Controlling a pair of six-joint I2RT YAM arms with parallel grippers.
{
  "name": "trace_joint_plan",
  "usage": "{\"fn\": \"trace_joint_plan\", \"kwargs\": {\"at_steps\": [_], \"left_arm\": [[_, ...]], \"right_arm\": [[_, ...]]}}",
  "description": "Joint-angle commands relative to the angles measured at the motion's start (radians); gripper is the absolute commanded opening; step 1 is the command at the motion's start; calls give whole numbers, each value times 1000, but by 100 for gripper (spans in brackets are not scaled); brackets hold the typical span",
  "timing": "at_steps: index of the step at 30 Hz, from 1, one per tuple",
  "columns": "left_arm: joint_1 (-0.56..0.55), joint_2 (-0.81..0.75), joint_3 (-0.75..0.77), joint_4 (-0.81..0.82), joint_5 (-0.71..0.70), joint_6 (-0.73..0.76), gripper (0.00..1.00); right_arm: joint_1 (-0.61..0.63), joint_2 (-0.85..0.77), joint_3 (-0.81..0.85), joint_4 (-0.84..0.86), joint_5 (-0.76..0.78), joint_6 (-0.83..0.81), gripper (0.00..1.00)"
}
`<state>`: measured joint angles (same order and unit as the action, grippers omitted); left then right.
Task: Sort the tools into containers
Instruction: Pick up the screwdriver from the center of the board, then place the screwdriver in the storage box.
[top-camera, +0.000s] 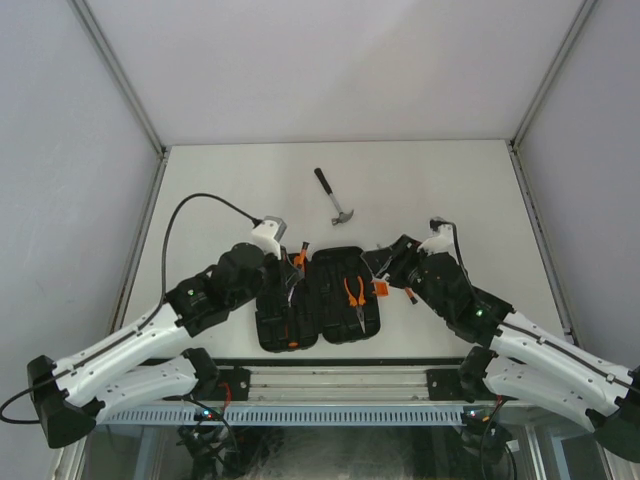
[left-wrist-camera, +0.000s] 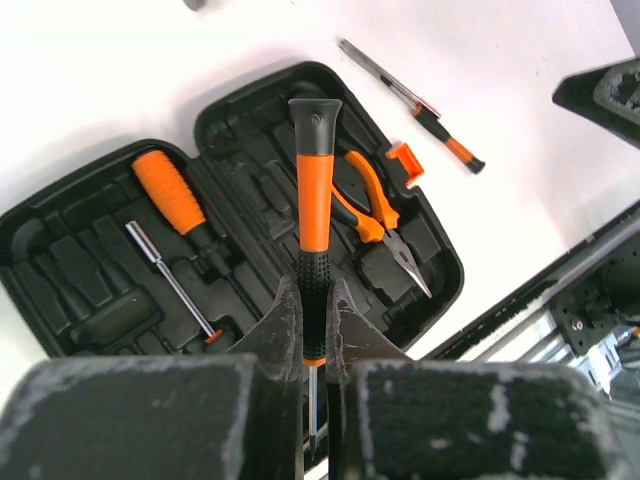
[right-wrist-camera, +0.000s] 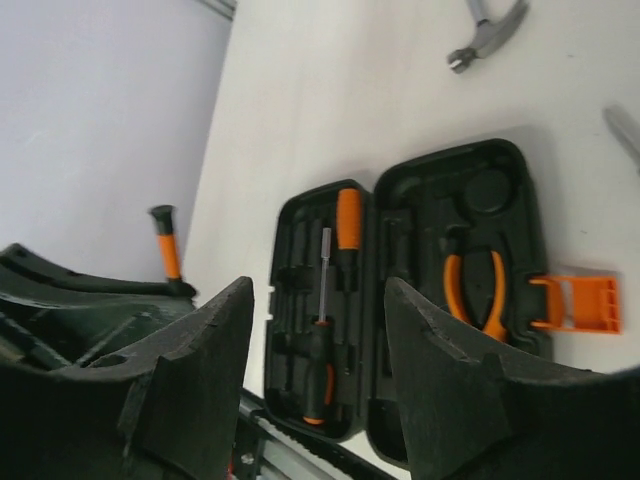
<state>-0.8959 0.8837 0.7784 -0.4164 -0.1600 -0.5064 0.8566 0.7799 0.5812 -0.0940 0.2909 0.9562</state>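
The black tool case (top-camera: 274, 330) lies open near the table's front edge. Orange-handled pliers (top-camera: 354, 296) sit in its right half. My left gripper (left-wrist-camera: 315, 292) is shut on a slim black-and-orange screwdriver (left-wrist-camera: 314, 190), held over the case's hinge with the handle pointing away. The left half holds an orange-handled driver (left-wrist-camera: 170, 190) and a steel shaft (left-wrist-camera: 170, 280). My right gripper (right-wrist-camera: 318, 285) stands open and empty above the case (right-wrist-camera: 430, 215), with a black-handled screwdriver (right-wrist-camera: 320, 370) slotted in the case's left half. The claw hammer (top-camera: 334, 197) lies on the table behind the case.
Another slim screwdriver (left-wrist-camera: 420, 105) lies on the table right of the case, past the orange latch (left-wrist-camera: 405, 163). The metal rail (top-camera: 330, 380) runs along the near edge. Grey walls enclose the table on three sides.
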Motion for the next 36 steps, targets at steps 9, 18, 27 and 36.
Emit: {"fn": "trace_joint_plan", "kwargs": {"at_steps": [9, 18, 27, 36], "left_arm": [[108, -100, -62, -43, -124, -123, 0], [282, -104, -123, -127, -133, -212, 0], [290, -11, -153, -117, -145, -224, 0], [308, 128, -136, -67, -150, -195, 0]], "right_arm": [[-7, -25, 40, -235, 88, 2, 55], [-4, -7, 18, -255, 69, 18, 55], [-1, -35, -9, -267, 64, 44, 54], [14, -34, -15, -264, 54, 48, 54]]}}
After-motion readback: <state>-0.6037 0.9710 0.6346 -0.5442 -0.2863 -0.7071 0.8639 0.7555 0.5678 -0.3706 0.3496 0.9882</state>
